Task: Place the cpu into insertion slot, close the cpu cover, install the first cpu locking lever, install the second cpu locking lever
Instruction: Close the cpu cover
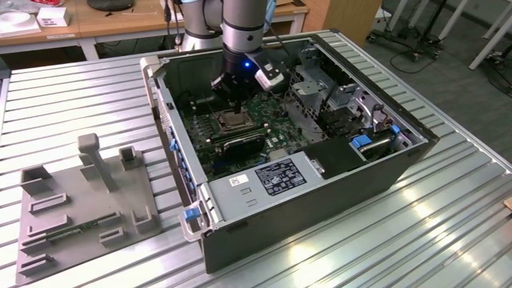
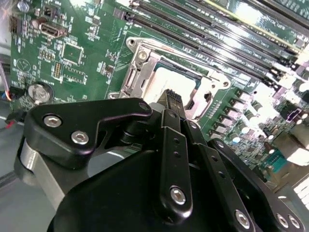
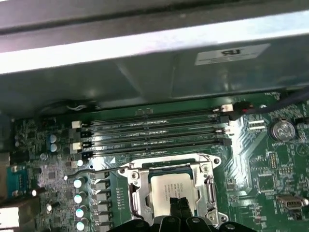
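1. Cpu (image 3: 166, 186) is seen lying flat in the slot (image 1: 234, 122), with its grey face turned up; it is shown so in both wrist views.
2. The cover (image 3: 136, 186) is laid down around the cpu, and the grey face is framed by the cover's square window.
3. The gripper (image 3: 178, 204) is held just over the cpu, near one edge of the grey face.
4. Its fingers are pressed together, and nothing is pinched between them.
5. Whether the fingertips touch the cpu cannot be told.
6. In the second wrist view the gripper's black links are seen in the foreground, and the tips are pointed at the slot.
7. A thin wire rod (image 3: 99, 170) is seen along the side of the slot that faces the memory slots (image 3: 154, 128); whether it is latched cannot be told.
8. The four memory slots are set side by side just beyond the slot, on the green board (image 2: 72, 48).
9. In the exterior view the arm (image 1: 240, 30) is reached down into the open case (image 1: 320, 180), which is laid on its side on the slatted metal worktop (image 1: 80, 90).
10. In that view the gripper is hung over the board, close above the slot.
11. A grey tray (image 1: 80, 204) with upright holders is laid on the worktop at the exterior view's left, well apart from the case.
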Robot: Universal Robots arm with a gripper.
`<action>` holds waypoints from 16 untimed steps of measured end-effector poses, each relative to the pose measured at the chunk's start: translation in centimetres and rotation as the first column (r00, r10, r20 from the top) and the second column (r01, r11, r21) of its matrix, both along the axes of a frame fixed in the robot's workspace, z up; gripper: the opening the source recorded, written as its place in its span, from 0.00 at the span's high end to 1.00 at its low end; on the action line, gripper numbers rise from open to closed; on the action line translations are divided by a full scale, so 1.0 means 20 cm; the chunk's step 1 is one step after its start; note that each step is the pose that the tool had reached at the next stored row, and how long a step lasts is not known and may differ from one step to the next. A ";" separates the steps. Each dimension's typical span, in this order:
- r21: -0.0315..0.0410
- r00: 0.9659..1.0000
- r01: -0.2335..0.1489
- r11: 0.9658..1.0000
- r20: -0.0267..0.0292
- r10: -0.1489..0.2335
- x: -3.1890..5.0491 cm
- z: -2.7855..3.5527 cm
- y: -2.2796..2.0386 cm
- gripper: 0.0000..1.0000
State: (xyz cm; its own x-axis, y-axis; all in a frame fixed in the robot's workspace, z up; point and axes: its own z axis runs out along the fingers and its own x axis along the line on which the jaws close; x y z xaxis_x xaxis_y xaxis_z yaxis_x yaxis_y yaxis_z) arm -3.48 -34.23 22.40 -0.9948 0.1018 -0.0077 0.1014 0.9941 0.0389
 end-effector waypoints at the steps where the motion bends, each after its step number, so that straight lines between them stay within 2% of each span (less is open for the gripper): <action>1: 0.001 1.000 -0.012 1.000 0.000 0.012 0.000 -0.001 0.000 0.89; 7: 0.015 0.998 -0.068 0.998 0.006 0.068 0.000 -0.003 0.000 0.89; 13: 0.015 0.998 -0.070 0.997 0.006 0.070 0.000 -0.003 0.000 0.89; 16: 0.015 0.997 -0.075 0.997 0.009 0.075 -0.008 -0.004 0.000 0.89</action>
